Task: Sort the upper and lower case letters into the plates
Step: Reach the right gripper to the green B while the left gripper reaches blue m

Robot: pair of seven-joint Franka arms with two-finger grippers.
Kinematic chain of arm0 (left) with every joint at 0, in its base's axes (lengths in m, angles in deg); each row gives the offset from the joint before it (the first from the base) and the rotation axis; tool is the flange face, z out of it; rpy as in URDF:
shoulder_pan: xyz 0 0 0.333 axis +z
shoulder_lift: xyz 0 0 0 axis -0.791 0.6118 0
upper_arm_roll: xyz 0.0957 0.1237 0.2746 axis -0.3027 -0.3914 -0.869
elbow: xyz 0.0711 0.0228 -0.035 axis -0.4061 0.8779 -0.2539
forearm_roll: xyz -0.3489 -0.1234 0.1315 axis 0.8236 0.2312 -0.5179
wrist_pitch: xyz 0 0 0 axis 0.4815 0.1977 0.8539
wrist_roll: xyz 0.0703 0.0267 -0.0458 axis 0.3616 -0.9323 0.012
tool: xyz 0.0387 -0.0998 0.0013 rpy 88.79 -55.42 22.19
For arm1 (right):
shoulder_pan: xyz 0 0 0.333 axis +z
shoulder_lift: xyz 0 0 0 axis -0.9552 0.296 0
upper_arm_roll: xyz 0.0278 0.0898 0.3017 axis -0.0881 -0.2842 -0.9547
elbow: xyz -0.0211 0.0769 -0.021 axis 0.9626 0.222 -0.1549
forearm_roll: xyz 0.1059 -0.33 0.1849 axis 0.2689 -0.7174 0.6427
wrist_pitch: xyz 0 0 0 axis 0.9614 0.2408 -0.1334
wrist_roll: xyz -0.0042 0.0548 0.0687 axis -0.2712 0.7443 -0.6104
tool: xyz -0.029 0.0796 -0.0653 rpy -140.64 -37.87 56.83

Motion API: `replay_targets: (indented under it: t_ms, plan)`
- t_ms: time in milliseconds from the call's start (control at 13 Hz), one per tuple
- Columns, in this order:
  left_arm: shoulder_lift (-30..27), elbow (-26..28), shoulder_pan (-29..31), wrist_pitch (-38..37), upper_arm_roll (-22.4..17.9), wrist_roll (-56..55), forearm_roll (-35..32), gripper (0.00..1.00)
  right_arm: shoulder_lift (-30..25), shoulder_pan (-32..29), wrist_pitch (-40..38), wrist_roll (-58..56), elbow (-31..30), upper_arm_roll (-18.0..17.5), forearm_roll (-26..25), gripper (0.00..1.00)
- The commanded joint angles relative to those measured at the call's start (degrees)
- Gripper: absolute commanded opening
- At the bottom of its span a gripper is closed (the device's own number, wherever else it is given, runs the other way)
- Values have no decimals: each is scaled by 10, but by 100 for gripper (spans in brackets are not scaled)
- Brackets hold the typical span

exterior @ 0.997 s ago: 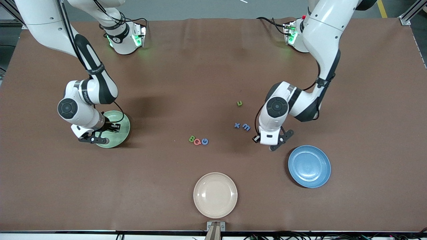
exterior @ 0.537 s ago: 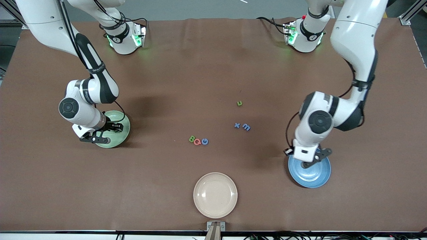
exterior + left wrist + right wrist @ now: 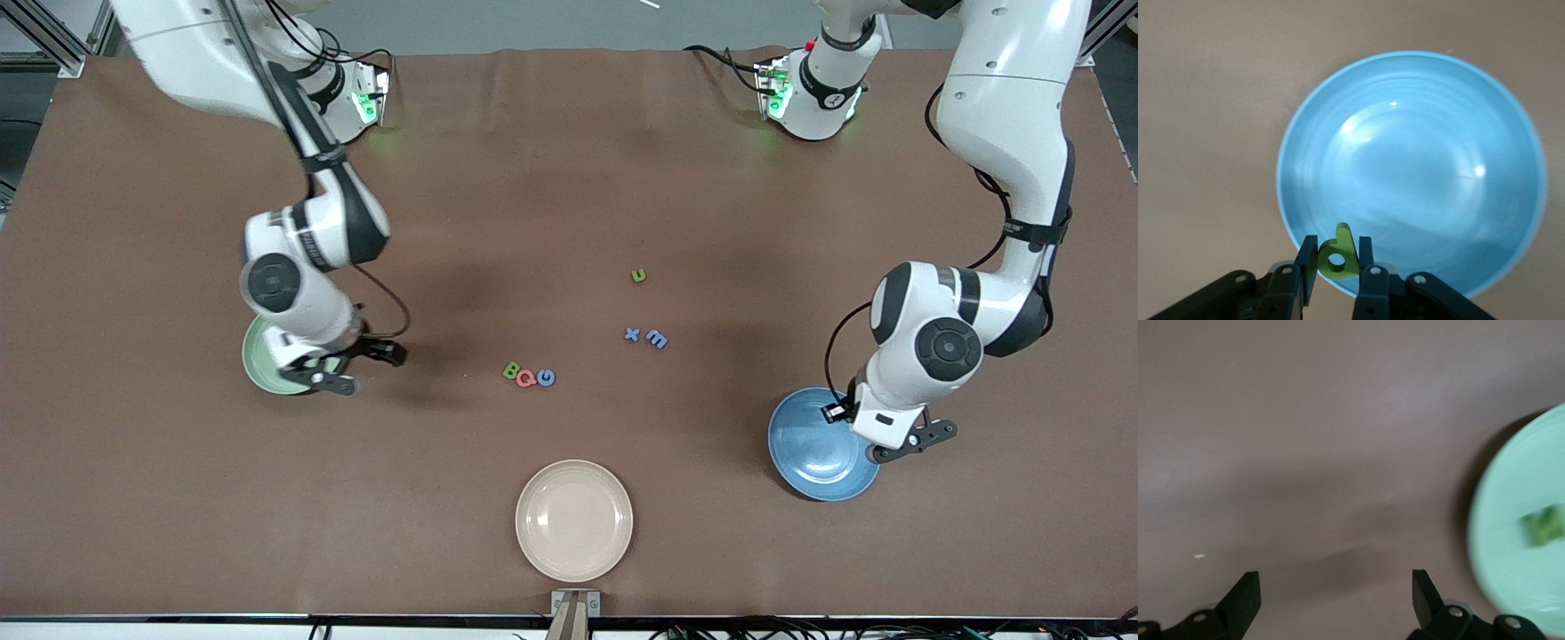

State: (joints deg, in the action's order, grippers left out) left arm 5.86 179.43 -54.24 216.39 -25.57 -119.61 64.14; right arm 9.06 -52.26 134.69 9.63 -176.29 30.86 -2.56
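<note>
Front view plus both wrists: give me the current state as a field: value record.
left gripper: shut on a green letter, over the rim of the blue plate
right gripper: open, empty, over the mat beside the pale green plate
pale green plate contents: one green piece, shape unreadable
blue plate contents: nothing in it yet
loose letters on the mat: B Q G row; blue x and m; green u
cream plate: holds no letters, nearest the front camera
</note>
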Motion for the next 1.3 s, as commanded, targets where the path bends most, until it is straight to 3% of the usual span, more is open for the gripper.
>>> replay_targets:
  t_ms: [0,77,153,307,383,690,920,1226]
  plan:
    - [24,-8,6,20,4,10,-8,5,75,47,4,97,81,6,1,100]
    - [28,-8,6,21,4,10,-7,13,102,65,0,133,118,7,-6,100]
    - [31,-9,5,21,5,9,-5,29,122,76,-2,157,152,9,-7,100]
    - [30,-15,5,21,4,9,-5,73,144,91,6,167,167,12,-20,100]
    - [29,-27,5,20,5,8,-5,100,151,91,5,177,180,13,-27,100]
    - [3,-22,-8,6,36,-20,1,100,178,107,5,226,215,13,-39,100]
    - [0,-9,-21,-7,101,-154,-4,100,187,122,6,260,218,13,-54,100]
    - [23,-1,-110,19,105,-348,-7,100,197,141,10,291,217,17,-72,100]
